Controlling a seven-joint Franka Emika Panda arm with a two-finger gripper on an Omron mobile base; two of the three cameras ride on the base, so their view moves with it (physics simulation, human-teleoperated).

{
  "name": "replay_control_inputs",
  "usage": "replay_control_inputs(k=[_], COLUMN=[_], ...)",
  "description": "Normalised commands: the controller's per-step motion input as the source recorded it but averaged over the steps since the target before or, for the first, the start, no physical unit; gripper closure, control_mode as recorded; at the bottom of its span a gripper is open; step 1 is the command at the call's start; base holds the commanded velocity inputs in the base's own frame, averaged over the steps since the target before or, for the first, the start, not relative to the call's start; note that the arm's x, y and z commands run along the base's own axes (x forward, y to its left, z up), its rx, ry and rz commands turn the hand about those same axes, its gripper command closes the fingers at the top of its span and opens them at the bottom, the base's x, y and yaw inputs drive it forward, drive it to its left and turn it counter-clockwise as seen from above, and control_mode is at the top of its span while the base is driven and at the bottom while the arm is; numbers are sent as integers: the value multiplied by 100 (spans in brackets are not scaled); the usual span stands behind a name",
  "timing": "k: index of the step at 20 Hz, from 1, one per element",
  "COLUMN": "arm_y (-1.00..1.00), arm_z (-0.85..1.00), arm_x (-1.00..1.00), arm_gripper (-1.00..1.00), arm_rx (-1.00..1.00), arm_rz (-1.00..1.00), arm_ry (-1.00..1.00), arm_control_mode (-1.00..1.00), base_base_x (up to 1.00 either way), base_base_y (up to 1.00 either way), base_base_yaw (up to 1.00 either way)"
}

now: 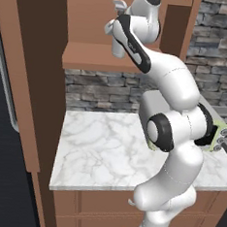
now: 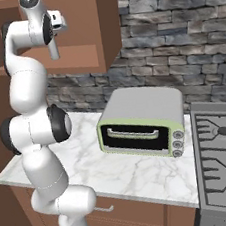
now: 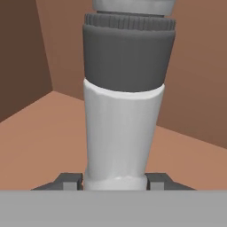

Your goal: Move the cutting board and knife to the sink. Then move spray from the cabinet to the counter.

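Inside the cabinet (image 1: 91, 60), the spray bottle (image 3: 122, 128) is grasped between the fingers of the gripper (image 3: 114, 179). On the counter (image 2: 118, 172) below, a toaster oven (image 2: 141, 121) is seen.

The spray bottle (image 3: 122, 128) stands upright between my jaws, which press its pale grey-white body from both sides, its dark ribbed collar above. It sits on the shelf of the brown open cabinet (image 1: 91, 57), near the front edge. Below the cabinet lies the white marble bench (image 1: 102, 148).
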Motion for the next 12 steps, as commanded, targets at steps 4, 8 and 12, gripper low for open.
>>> replay_control_inputs(k=[4,8,12], arm_y=[0,0,0], arm_z=[0,0,-3], arm_x=[-9,-46,-53], arm_gripper=[100,100,100], arm_rx=[0,0,0], arm_rz=[0,1,4], arm_ry=[-2,-8,-3], arm_control_mode=[-100,-100,-100], base_base_x=[0,0,0], base_base_y=[0,0,0], base_base_yaw=[0,0,0])
